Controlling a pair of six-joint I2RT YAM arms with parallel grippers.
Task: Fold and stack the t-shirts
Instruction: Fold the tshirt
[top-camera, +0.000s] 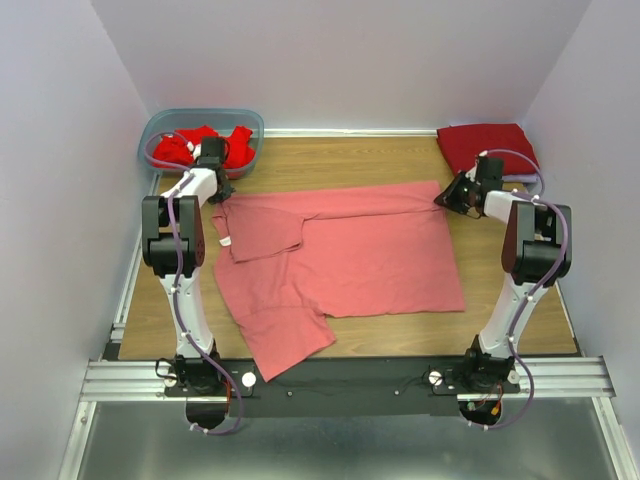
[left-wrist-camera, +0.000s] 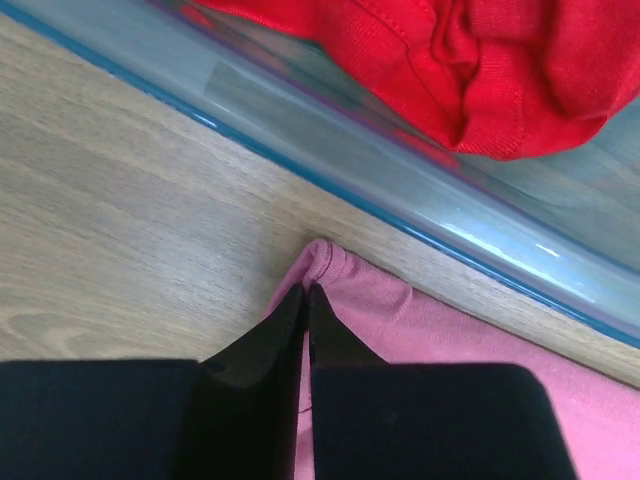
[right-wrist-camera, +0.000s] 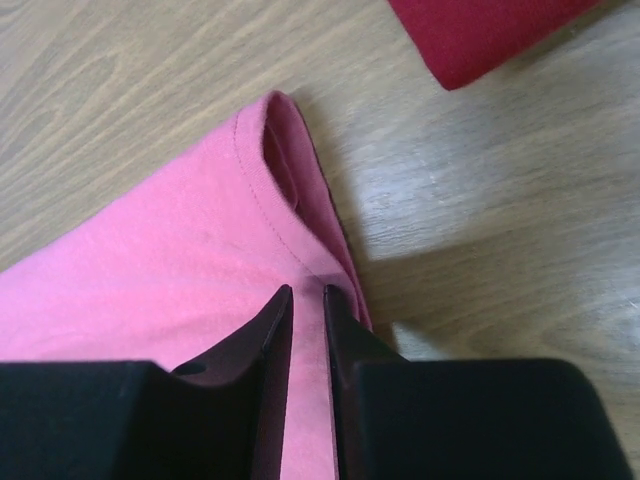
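A salmon-pink t-shirt (top-camera: 340, 260) lies spread on the wooden table, its left part folded over. My left gripper (top-camera: 216, 191) is at the shirt's far left corner. In the left wrist view its jaws (left-wrist-camera: 305, 291) are pinched together on the pink fabric (left-wrist-camera: 400, 320). My right gripper (top-camera: 450, 196) is at the far right corner, and its jaws (right-wrist-camera: 306, 293) stand narrowly apart with the pink hem (right-wrist-camera: 200, 260) between them. Bright red t-shirts (top-camera: 200, 146) lie crumpled in the tub and also show in the left wrist view (left-wrist-camera: 470, 60). A darker crimson t-shirt (top-camera: 487, 146) lies folded at the back right.
The translucent blue-grey tub (top-camera: 160, 125) stands at the back left, its wall (left-wrist-camera: 380, 160) just beyond my left fingers. The crimson shirt's edge (right-wrist-camera: 480, 35) lies just past the right gripper. White walls enclose three sides. Bare wood (top-camera: 350, 165) shows beyond the pink shirt.
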